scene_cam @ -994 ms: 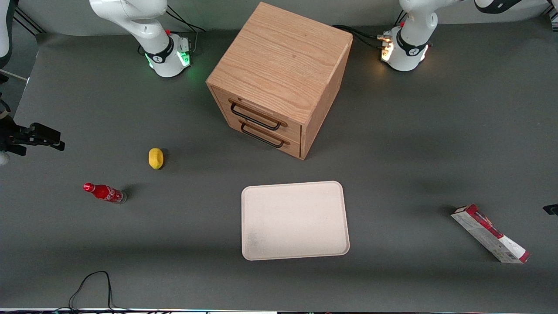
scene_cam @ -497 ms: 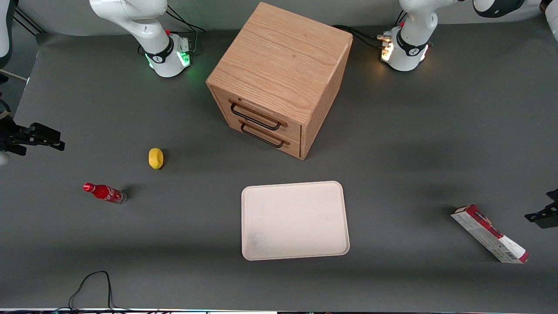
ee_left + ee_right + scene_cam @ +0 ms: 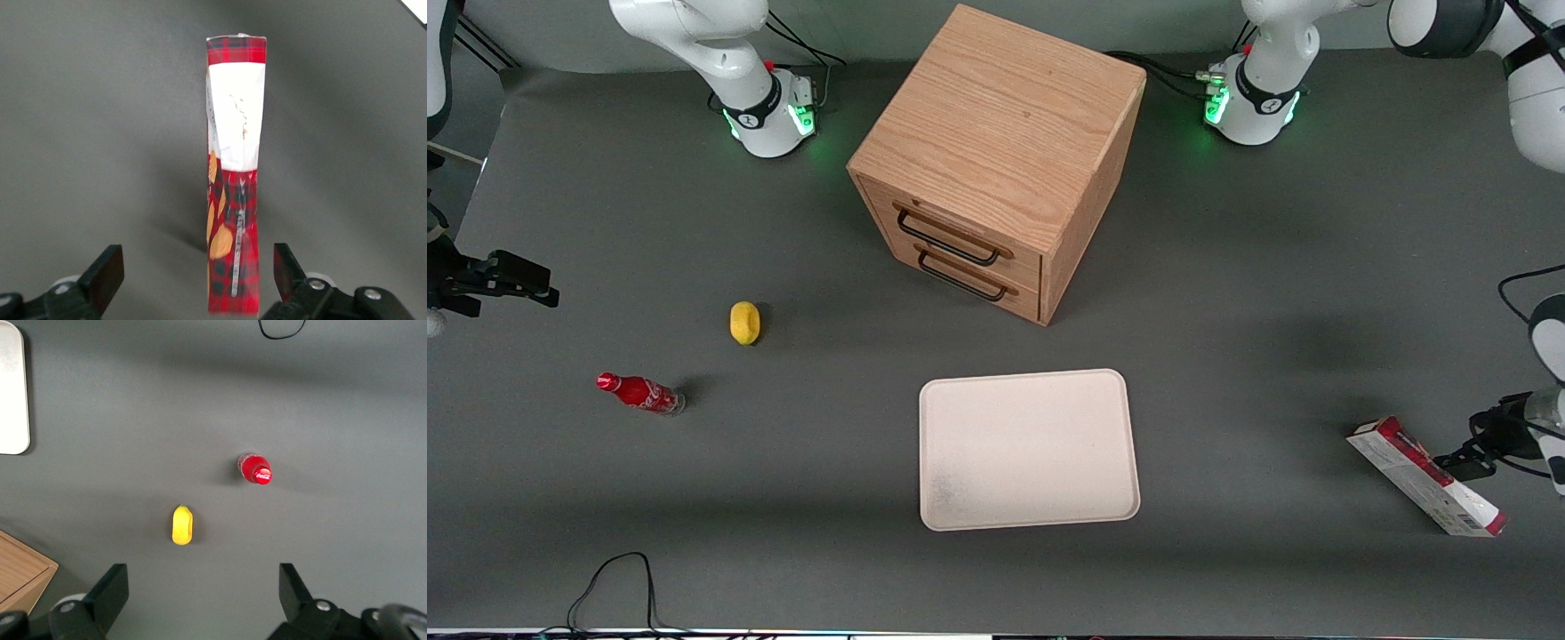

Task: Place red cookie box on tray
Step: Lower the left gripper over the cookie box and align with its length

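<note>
Approach step: gripper lining up over the red cookie box, nothing grasped yet.

The red cookie box (image 3: 1426,477) stands on its long thin edge on the table, well apart from the tray (image 3: 1029,449), toward the working arm's end. The gripper (image 3: 195,271) hovers above the box, fingers (image 3: 107,272) spread wide, straddling one end of it without touching. The tray is bare. Next move probably calls for a straight descent so both fingers flank the narrow carton, then closing across its thin faces without tipping it.
</note>
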Available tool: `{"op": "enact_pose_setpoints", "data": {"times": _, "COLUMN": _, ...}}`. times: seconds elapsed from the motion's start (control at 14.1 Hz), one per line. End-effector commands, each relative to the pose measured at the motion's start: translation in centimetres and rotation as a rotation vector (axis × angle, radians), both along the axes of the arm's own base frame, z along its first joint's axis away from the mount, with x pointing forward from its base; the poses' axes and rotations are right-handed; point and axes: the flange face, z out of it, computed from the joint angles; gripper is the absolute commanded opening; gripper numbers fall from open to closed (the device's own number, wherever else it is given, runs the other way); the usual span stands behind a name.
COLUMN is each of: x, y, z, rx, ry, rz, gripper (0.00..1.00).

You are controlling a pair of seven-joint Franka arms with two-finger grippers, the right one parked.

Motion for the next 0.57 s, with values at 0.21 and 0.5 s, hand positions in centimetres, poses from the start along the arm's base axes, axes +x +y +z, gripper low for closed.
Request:
{"op": "enact_pose_setpoints", "data": {"times": 0.21, "x": 1.2, "y": 0.0, "z": -4.3, "rx": 0.013, "ry": -0.076, "rz": 0.023, "gripper": 1.00}}
{"op": "enact_pose_setpoints", "data": {"times": 0.5, "x": 1.6, "y": 0.3, "z": -6.4, "rx": 0.015, "ry": -0.082, "rz": 0.027, "gripper": 1.00}}
